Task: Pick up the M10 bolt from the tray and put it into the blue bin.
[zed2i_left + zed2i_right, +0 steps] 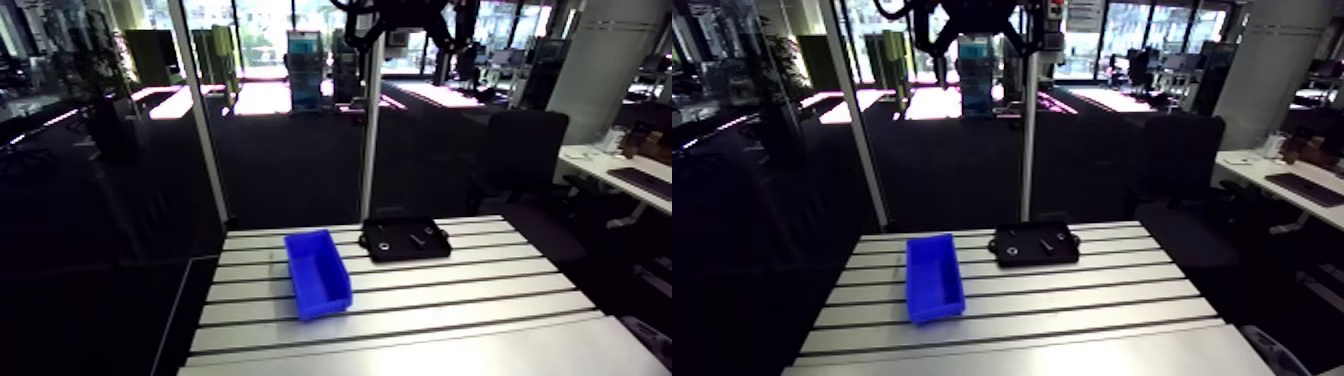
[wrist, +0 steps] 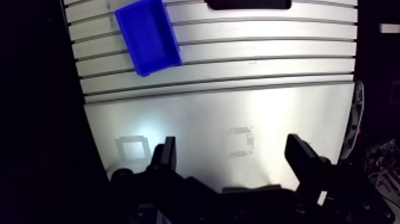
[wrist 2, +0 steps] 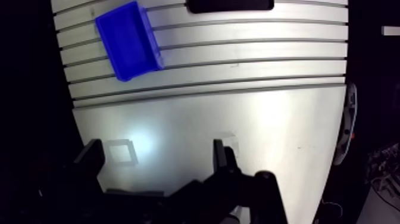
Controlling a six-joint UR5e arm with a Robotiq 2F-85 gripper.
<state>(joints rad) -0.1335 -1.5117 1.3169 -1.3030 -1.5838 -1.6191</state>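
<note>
**Q:** State of the gripper [image 2: 232,143]?

**A:** Spread wide. Two dark fingers [image 2: 168,156] well apart, nothing between them. Hangs high over the smooth near strip of the table [image 2: 268,107], facing straight down. Two faint tape squares [image 2: 131,147] on the surface beneath.

**Q:** Next outward?

**A:** Blue bin [image 2: 147,36], ahead of the gripper and off to one side, on the slotted part of the table, set askew to the slots. No contents visible. Farther ahead, black tray [image 1: 400,253] close to the table's far edge, near the bin but not touching. Only its near edge visible in the wrist view.

**Q:** And the bolt [image 1: 1044,243]?

**A:** Probably the elongated pale piece lying in the tray among a few other small bits. Too small to tell for certain.

**Q:** Progress?

**A:** Judged from the layout, none yet. Nothing grasped, nothing delivered. Left to do: reach forward and down to the tray, close on the bolt, lift, carry across to the bin, release.

**Q:** Pose of the arm?

**A:** Raised, wrist at the top edge of the arm view, well apart from both tray and bin.
</note>
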